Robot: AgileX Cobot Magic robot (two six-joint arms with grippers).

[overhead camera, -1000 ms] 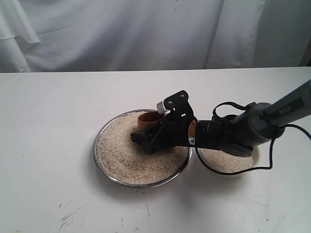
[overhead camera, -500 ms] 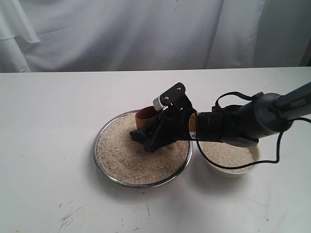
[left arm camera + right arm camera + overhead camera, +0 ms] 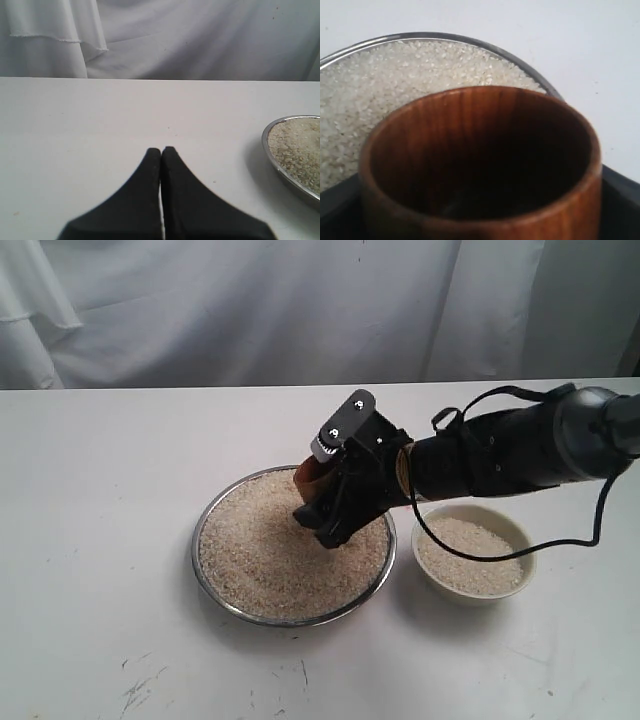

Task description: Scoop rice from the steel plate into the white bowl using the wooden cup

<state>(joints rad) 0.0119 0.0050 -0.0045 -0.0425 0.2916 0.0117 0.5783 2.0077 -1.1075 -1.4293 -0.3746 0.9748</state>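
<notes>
Above the steel plate (image 3: pixel 196 552), the right pincer (image 3: pixel 318 525) hides most of the wooden cup (image 3: pixel 308 475), whose inside is too dark to read. The left wrist view crops the plate.

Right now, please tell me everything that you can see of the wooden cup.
The wooden cup is a small round tumbler of orange-brown wood with clear grain, a thick smooth rim and no handle. Its inside is dark; whether rice lies in it I cannot tell. The right gripper is shut on its sides and holds it over the far part of the steel plate of rice.
</notes>
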